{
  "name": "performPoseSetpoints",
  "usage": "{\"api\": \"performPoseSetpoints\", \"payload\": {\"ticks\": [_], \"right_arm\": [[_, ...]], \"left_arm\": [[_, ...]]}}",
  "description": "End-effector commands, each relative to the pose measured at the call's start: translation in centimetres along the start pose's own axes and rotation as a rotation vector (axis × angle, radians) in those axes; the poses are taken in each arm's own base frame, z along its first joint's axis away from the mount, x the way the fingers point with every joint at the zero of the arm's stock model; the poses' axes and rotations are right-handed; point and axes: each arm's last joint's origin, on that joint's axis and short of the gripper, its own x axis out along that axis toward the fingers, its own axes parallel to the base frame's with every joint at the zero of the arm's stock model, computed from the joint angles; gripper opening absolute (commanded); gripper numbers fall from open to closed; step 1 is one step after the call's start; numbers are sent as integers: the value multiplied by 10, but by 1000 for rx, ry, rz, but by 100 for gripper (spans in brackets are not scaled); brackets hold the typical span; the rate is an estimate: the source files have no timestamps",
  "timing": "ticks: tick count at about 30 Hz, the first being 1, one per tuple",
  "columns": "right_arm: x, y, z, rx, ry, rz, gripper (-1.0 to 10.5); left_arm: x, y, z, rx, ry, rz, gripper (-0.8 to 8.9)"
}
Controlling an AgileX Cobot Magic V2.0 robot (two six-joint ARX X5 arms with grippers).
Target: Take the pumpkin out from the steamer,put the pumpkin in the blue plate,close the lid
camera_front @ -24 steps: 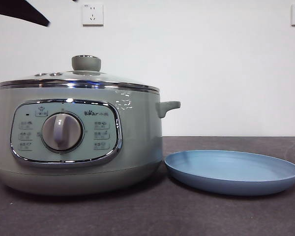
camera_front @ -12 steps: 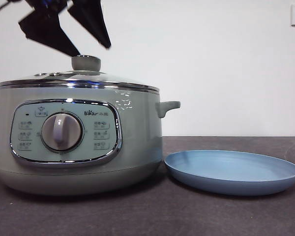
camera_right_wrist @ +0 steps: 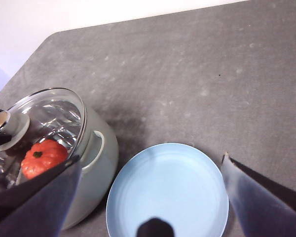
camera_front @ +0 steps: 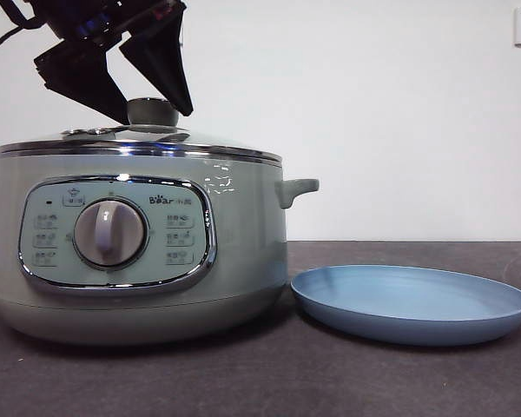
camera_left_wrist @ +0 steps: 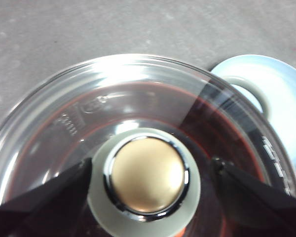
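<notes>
Fingers [camera_front: 161, 74] of our left gripper [camera_front: 148, 109] stand spread on either side of the lid's knob [camera_front: 152, 111], not closed on it.

We see in the left wrist view our two black jaws flanking the pale green knob [camera_left_wrist: 147, 178] with a gap on each side, just above the glass of the lid [camera_left_wrist: 138, 94], which sits closed on the steamer [camera_front: 139, 252]. Our right gripper [camera_right_wrist: 153, 197] hangs high above the table [camera_right_wrist: 197, 64] with its jaws wide apart and nothing between them, looking down on the blue plate [camera_right_wrist: 167, 190]. Through the glass lid [camera_right_wrist: 54, 116] we make out the pumpkin [camera_right_wrist: 43, 157], orange-red with a dark stem, lying inside the steamer [camera_right_wrist: 96, 163]. The blue plate [camera_front: 411, 304] lies bare just beside the steamer, under its side handle [camera_front: 297, 188].
</notes>
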Motion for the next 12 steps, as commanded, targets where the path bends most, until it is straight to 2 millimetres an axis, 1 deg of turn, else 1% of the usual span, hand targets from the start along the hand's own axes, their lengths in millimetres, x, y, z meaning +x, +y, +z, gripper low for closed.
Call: {"api": "performPoseSetpoints", "payload": {"ticks": [1,4,5,6,12], "right_arm": [[0,0,1,-7,-4,1,472],[0,0,1,-8,-4,0,472],[0,0,1,-7,-4,0,472],[0,0,1,-7,-4,0,472],[0,0,0,-5,-1,0,472]], "left_arm": [[2,0,0,13,3,0,191],[2,0,0,38,3,0,16],[2,0,0,39,3,0,-20],[2,0,0,39,1,0,-8],[2,0,2,40,-22,1,-9]]}}
